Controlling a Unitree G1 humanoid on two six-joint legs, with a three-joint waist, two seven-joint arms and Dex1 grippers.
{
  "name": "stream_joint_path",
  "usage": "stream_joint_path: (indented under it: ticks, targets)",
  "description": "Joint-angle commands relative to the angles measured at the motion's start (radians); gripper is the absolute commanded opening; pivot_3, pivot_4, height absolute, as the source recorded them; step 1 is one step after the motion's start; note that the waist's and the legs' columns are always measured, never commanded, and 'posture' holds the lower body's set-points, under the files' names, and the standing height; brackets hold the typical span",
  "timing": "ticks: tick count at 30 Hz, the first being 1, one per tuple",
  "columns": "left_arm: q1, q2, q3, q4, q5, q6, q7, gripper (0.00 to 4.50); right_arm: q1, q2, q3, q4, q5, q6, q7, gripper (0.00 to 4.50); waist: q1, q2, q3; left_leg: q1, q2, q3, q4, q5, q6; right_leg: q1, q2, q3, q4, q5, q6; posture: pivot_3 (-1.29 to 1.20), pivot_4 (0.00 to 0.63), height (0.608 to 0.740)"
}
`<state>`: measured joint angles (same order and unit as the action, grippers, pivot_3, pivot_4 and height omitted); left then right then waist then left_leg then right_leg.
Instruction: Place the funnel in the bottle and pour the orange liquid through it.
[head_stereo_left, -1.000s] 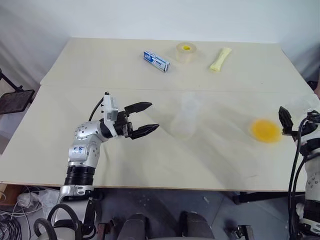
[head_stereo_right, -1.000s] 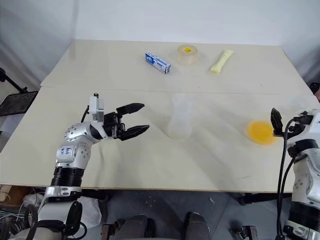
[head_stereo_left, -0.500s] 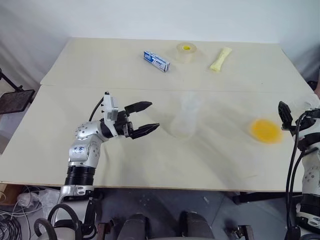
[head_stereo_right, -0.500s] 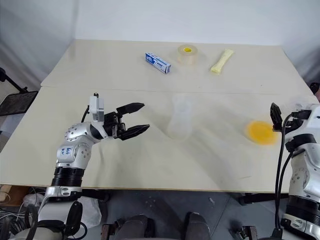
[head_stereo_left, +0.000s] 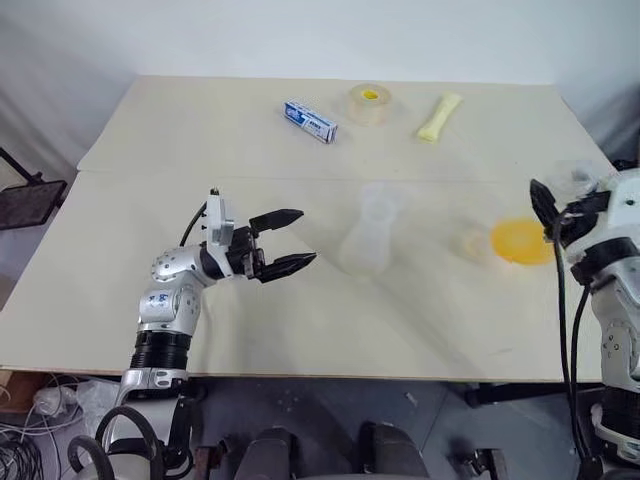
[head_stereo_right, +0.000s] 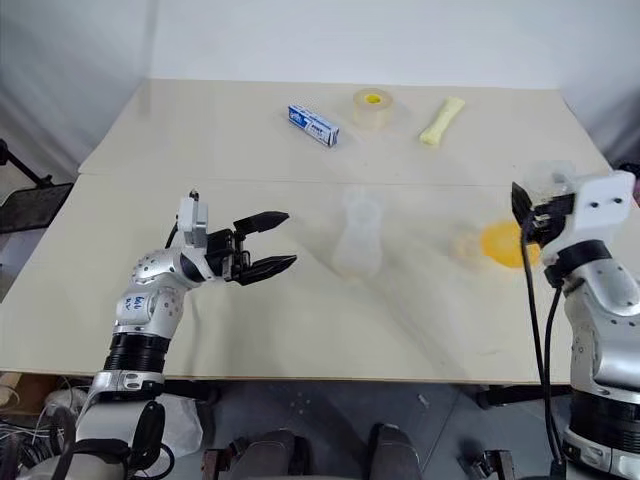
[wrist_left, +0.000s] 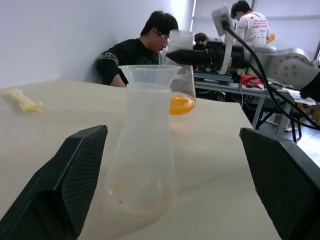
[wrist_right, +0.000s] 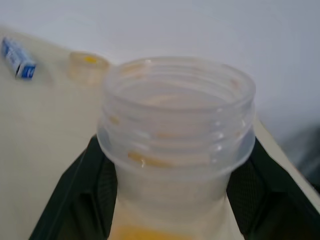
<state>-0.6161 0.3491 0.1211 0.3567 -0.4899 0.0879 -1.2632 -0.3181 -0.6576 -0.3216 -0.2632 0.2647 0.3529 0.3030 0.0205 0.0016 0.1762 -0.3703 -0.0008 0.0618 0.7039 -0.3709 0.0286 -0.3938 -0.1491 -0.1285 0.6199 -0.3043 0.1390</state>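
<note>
Right gripper (wrist_right: 172, 200) clamps the clear jar (wrist_right: 175, 135) of orange liquid (head_stereo_right: 500, 243) above the table (head_stereo_left: 300, 330); left gripper (head_stereo_left: 290, 240) gapes wide beside the bottle (head_stereo_left: 368, 240), funnel (wrist_left: 150, 76) seated.

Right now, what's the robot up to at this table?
The right gripper is shut on a clear threaded-neck container with orange liquid at its bottom, lifted near the table's right edge. The funnel already sits in the bottle mid-table. The left gripper hovers open beside the bottle. Nothing is being poured yet.
</note>
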Motion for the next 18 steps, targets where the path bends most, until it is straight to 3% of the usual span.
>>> stream_joint_path:
  ticks: [1, 9, 18]
  targets:
    - [-0.04, 0.011, 0.02, 0.037, -0.02, -0.038, -0.031, 4.5, -0.056, -0.02, 0.106, -0.118, -0.118, 0.034, -0.041, 2.47, 0.001, 0.0, 0.0, 0.0, 0.0, 0.0, 0.0, 0.0, 0.0, 0.0, 0.0, 0.0, 0.0, 0.0, 0.0, 0.0, 0.15, 0.74]
    - [-0.085, -0.007, 0.028, 0.139, -0.01, -0.116, -0.046, 4.5, -0.155, -0.039, 0.37, -0.028, -0.457, -0.197, -0.059, 2.47, -0.001, 0.0, 0.0, -0.001, -0.001, 0.002, 0.0, 0.0, 0.0, 0.0, 0.0, -0.002, 0.0, 0.0, 0.0, 0.0, 0.15, 0.74]
    - [-0.104, -0.005, 0.022, 0.145, -0.003, -0.12, -0.046, 4.5, -0.269, -0.068, 0.447, 0.098, -0.702, -0.387, -0.082, 2.47, -0.014, 0.0, 0.0, -0.002, 0.0, 0.002, -0.001, 0.0, 0.0, 0.0, 0.0, -0.004, 0.0, 0.0, 0.0, 0.0, 0.15, 0.74]
